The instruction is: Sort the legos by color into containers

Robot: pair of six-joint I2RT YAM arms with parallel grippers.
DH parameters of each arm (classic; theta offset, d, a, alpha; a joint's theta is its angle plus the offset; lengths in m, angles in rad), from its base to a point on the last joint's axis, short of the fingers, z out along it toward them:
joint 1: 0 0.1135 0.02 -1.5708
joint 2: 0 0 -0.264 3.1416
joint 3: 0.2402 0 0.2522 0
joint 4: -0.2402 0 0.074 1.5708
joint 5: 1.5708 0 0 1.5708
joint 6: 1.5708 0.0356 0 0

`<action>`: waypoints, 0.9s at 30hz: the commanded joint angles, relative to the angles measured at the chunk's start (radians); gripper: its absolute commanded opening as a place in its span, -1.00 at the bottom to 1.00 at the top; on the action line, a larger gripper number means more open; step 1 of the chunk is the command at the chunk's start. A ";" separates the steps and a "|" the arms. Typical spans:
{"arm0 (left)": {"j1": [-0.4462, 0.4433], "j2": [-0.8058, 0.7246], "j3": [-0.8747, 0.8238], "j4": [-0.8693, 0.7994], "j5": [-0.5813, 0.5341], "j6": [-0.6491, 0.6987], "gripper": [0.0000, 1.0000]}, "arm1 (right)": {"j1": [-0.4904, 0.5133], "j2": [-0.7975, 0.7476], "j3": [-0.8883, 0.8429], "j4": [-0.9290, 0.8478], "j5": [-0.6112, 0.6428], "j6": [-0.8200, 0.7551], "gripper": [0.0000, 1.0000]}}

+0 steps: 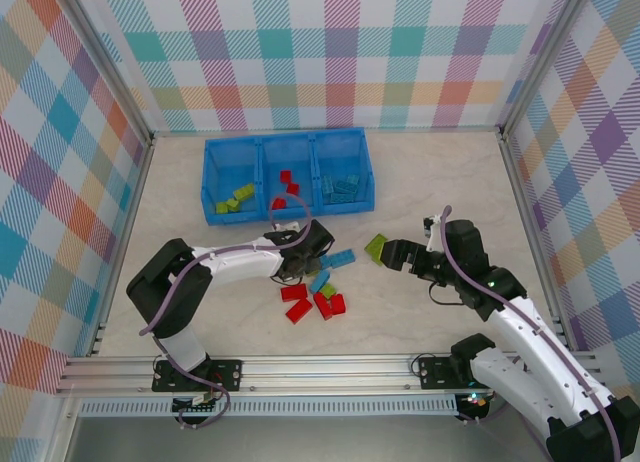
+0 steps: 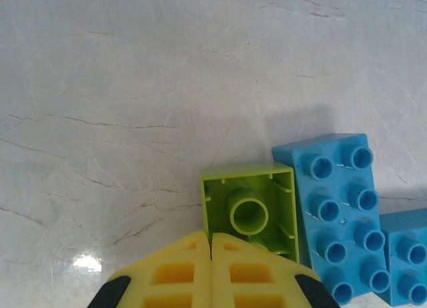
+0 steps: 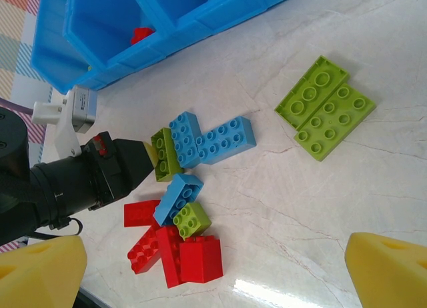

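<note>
My left gripper (image 2: 211, 236) is shut, its yellow fingertips pressed together with nothing seen between them. They rest against the near edge of a lime green lego (image 2: 248, 208) that lies upside down, hollow face toward me. A light blue lego (image 2: 340, 221) touches that lime one on the right. In the top view my left gripper (image 1: 297, 270) points down into the loose cluster. My right gripper (image 3: 213, 275) stands wide open above the table, apart from two flat lime legos (image 3: 325, 108) lying side by side. Loose red legos (image 3: 173, 251) sit below the blue ones.
The blue tray (image 1: 209, 178) stands at the back. Its left container holds lime legos (image 1: 235, 199), the middle one red (image 1: 287, 187), the right one blue (image 1: 342, 189). Bare table lies right of the cluster. Plaid walls enclose the table.
</note>
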 commanded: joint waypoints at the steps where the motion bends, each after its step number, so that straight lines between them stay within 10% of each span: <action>1: 0.015 0.003 -0.011 -0.066 -0.024 0.012 -1.00 | -0.002 -0.006 -0.007 0.017 -0.029 0.003 0.99; 7: 0.015 -0.156 -0.005 -0.117 -0.049 0.059 -1.00 | 0.029 0.110 0.010 0.068 -0.256 -0.042 0.99; 13: 0.051 -0.306 0.064 -0.191 -0.201 0.159 -1.00 | 0.132 0.205 0.069 0.037 -0.192 -0.083 0.99; 27: 0.567 -0.061 0.355 -0.082 -0.016 0.385 -1.00 | 0.175 0.179 0.050 0.055 -0.174 -0.059 0.99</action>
